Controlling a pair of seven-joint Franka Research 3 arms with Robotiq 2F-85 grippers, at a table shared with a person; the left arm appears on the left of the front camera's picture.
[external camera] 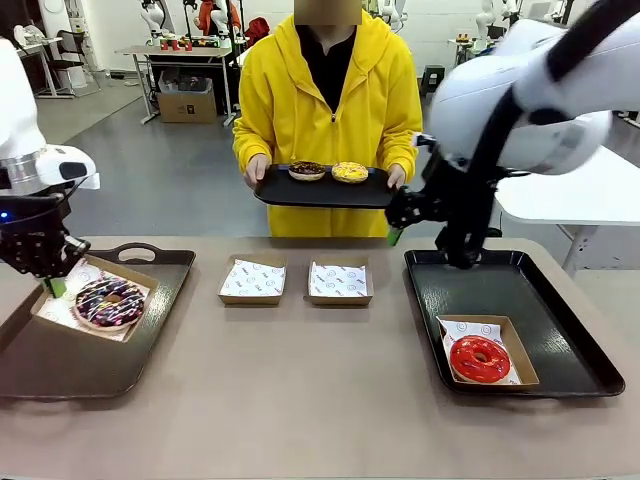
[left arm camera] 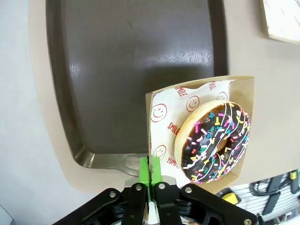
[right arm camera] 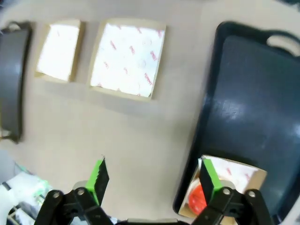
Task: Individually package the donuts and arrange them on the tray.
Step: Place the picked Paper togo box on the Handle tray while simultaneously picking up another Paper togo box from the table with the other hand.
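A chocolate donut [external camera: 109, 301] with drizzle and coloured sprinkles [left arm camera: 215, 140] lies in a paper-lined box [left arm camera: 164, 112] over the left tray [external camera: 90, 350]. My left gripper [external camera: 47, 272] is shut on that box's edge [left arm camera: 150, 174]. The red donut [external camera: 479, 358] sits boxed on the right tray [external camera: 560, 300], its edge also visible beside one finger [right arm camera: 196, 197]. The person holds a black tray [external camera: 325, 192] carrying a brown donut [external camera: 307, 171] and a yellow donut [external camera: 350, 172]. My right gripper [external camera: 428, 248] hangs open above the right tray's left rim [right arm camera: 153, 180], holding nothing.
Two empty paper-lined boxes [external camera: 252, 279] [external camera: 339, 281] lie side by side mid-table, seen from above as one box [right arm camera: 126, 58] and another [right arm camera: 60, 49]. The right tray [right arm camera: 253, 122] has bare room behind the red donut's box. The left tray [left arm camera: 136, 70] has much bare surface.
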